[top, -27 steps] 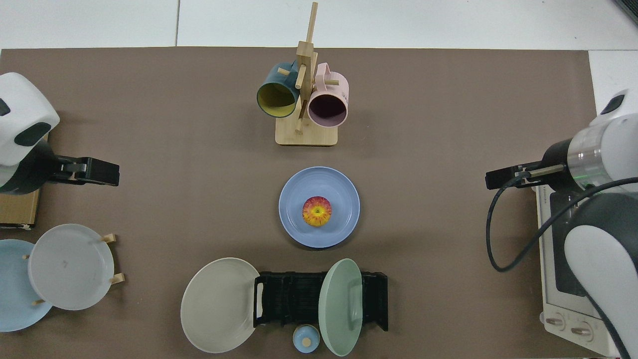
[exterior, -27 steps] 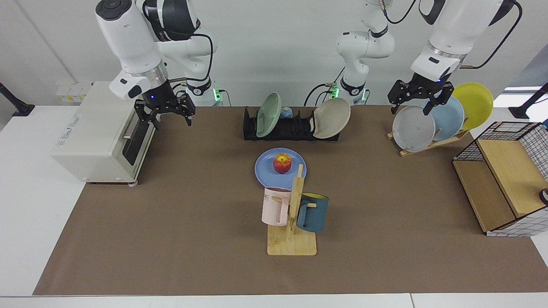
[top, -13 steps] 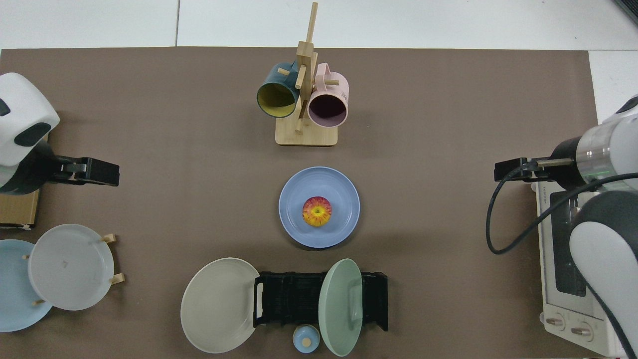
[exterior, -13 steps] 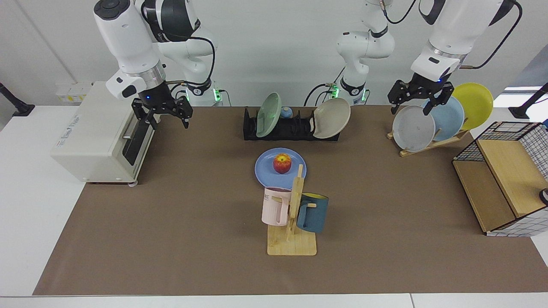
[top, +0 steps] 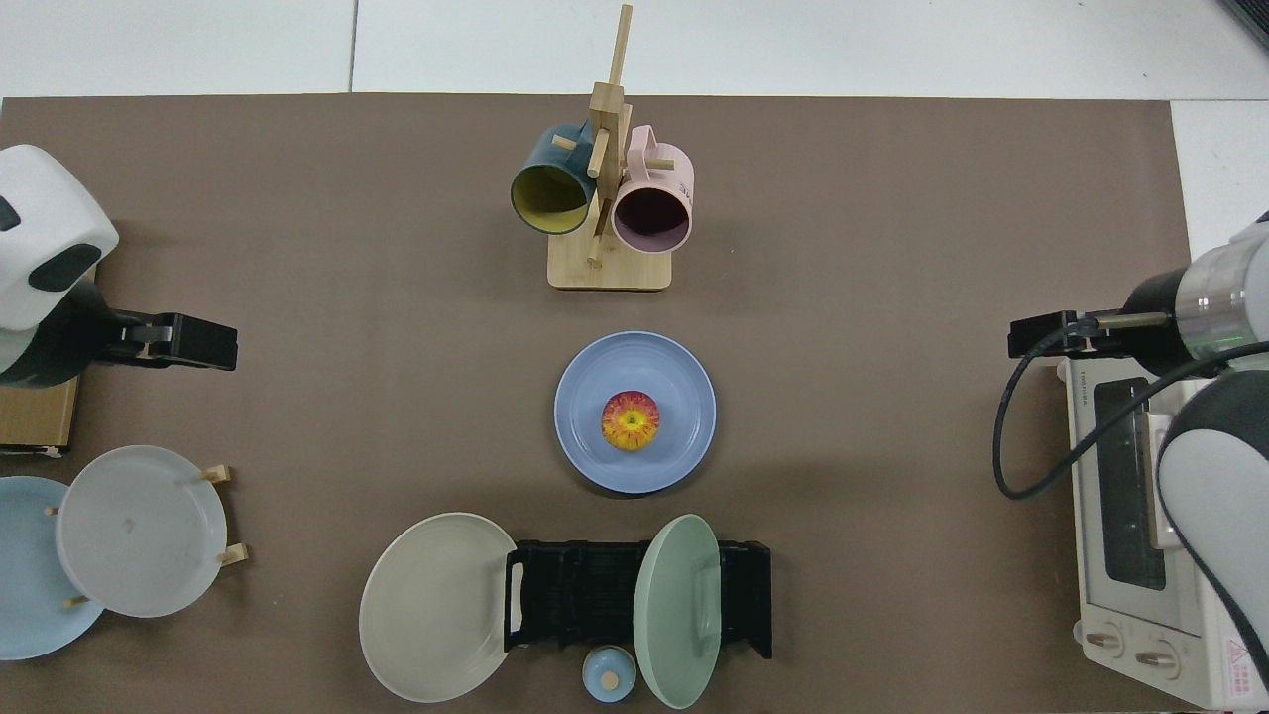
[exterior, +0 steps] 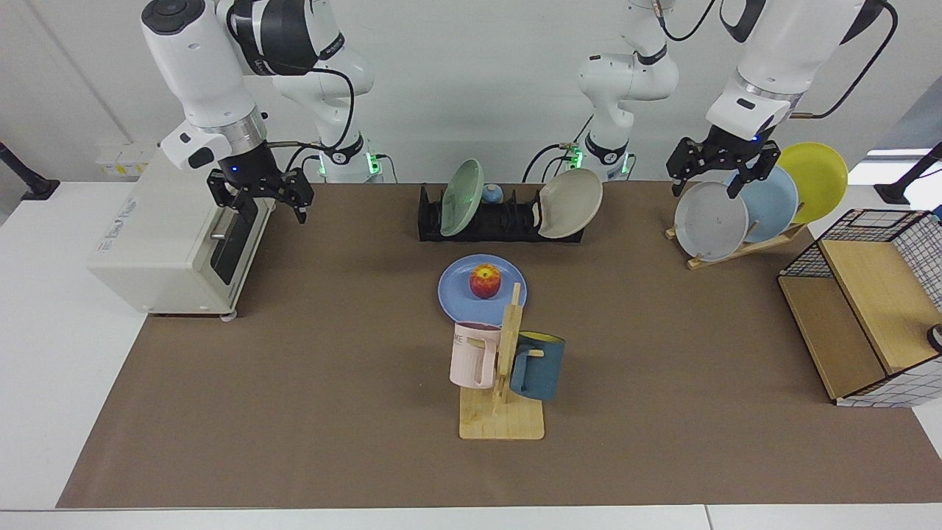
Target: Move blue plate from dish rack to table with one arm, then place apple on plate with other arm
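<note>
Facing view: my right gripper (exterior: 260, 201) has drawn back toward the toaster oven (exterior: 173, 235) over the last second, fingers spread and holding nothing, and it now hangs over the oven's front edge, well clear of the middle of the table (exterior: 309, 383). My left gripper (exterior: 723, 171) has not moved; it waits with open fingers above the grey plate (exterior: 710, 221) on the wooden stand (exterior: 743, 246).

The apple (exterior: 485, 281) sits on the blue plate (exterior: 482, 288), and the plate lies flat on the brown mat, between the rack (exterior: 500, 221) and the mug tree (exterior: 504, 368). From above, the apple (top: 631, 419) is near the plate's (top: 634, 412) centre, stem dimple up. With both of my hands empty and away, I judge the job finished and this retreat just a return to rest.

The mat looks plain and even. The rack holds a pale green plate (exterior: 461, 197) and a beige one (exterior: 570, 203) leaning at its end. A wire-and-wood shelf (exterior: 861, 324) stands at the far side, a white wall behind.
</note>
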Robot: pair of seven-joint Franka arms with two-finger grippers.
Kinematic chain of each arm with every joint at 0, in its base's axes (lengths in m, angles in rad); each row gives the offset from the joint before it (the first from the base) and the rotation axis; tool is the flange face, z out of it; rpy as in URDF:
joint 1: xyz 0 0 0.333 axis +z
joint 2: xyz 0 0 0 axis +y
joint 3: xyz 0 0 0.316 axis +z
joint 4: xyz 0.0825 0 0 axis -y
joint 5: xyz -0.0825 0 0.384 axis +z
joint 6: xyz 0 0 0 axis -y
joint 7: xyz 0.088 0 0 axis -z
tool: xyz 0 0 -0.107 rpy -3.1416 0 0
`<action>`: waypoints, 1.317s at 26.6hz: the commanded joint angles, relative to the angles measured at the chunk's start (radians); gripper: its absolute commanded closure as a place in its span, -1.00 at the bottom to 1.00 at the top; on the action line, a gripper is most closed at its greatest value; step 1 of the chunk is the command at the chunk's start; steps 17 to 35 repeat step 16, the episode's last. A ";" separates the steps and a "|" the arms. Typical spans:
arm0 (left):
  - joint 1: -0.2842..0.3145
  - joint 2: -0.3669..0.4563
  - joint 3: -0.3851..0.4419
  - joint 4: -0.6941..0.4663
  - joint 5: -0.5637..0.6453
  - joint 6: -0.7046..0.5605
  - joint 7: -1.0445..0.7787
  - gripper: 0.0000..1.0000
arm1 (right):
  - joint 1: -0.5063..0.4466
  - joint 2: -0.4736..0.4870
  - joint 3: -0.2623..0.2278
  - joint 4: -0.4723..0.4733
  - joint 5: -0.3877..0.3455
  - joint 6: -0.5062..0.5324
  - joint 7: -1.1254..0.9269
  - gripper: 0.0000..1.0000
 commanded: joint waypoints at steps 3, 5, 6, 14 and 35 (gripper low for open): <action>0.010 -0.022 -0.003 -0.021 -0.012 0.008 0.002 -1.00 | -0.023 -0.015 0.012 0.004 0.001 -0.004 -0.073 -1.00; 0.010 -0.022 -0.003 -0.023 -0.012 0.008 0.002 -1.00 | -0.023 -0.020 0.014 0.005 0.006 -0.028 -0.073 -1.00; 0.010 -0.020 -0.003 -0.021 -0.012 0.008 0.002 -1.00 | -0.023 -0.020 0.012 0.005 0.007 -0.031 -0.071 -1.00; 0.010 -0.022 -0.003 -0.021 -0.012 0.008 0.002 -1.00 | -0.045 -0.020 0.012 0.003 0.007 -0.013 -0.063 -1.00; 0.010 -0.020 -0.003 -0.023 -0.012 0.008 0.002 -1.00 | -0.045 -0.020 0.012 0.003 0.007 -0.005 -0.070 -1.00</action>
